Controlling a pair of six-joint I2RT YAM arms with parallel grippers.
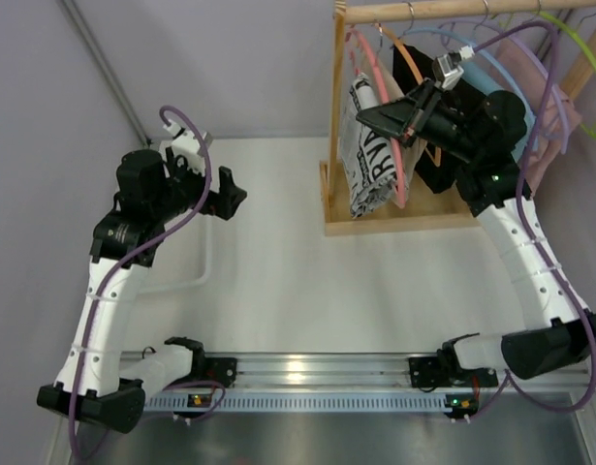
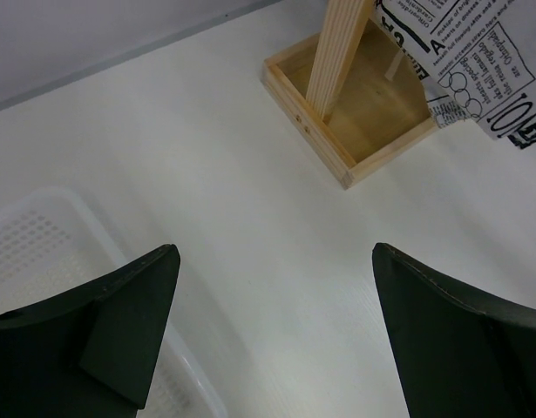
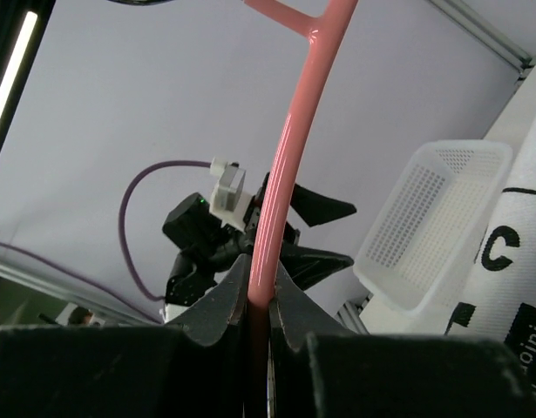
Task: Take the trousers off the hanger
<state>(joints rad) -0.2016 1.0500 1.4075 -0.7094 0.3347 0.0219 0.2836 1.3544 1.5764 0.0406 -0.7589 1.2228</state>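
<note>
The white table (image 1: 298, 291) lies bare and broad between the two arm bases and the light wooden clothes rack (image 1: 334, 116), which stands at the far right with its square base tray close to the back wall. A white perforated plastic basket (image 2: 41, 235) sits on the table just under the left arm.

The rack's top rail and its other coloured hangers are cut off at the frame edge. The black-and-white newspaper-print trousers (image 1: 370, 145) hang from the pink plastic hanger (image 3: 285, 174). Their upper part is hidden behind the right arm, and their hem hangs free above the base tray.

The right gripper (image 3: 257, 287) is clamped on the pink plastic hanger's rod (the trousers themselves are not pinched). The left gripper (image 2: 274, 252) hovers over the table, jaws spread wide and holding nothing.
</note>
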